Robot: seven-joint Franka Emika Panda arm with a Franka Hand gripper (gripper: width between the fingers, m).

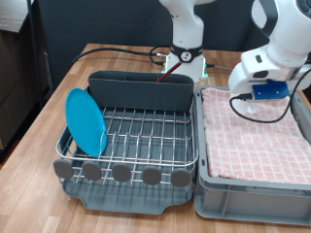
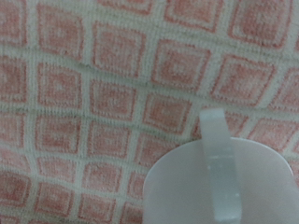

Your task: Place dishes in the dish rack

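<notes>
The dish rack (image 1: 131, 131) stands on the wooden worktop (image 1: 68, 83), well off toward the exterior view's left of the claw (image 1: 255, 109). It is a silver wire grid on a dark grey tray, with a long grey cutlery caddy (image 1: 141, 89) along its far edge and a row of round grey discs (image 1: 121, 173) along the near one. A round bright-blue plate (image 1: 86, 121) stands on edge in the wires at the rack's far side from the claw. The claw hangs low over the pink checked cloth (image 1: 258, 141) lining the grey crate (image 1: 248, 199), which sits just beside the rack. Its fingers are mostly lost behind the white hand and blue fitting (I cannot tell how far they are parted, or whether they grip anything).

In the wrist view the cloth (image 2: 93, 93) fills most of the picture, a soft weave of pink squares between pale lines, blurred. One of the claw's own fingers reaches in at the bottom, cut off by the picture's edge; its round rim and a pale strip show, slightly hazy. The claw's other finger does not show here.
</notes>
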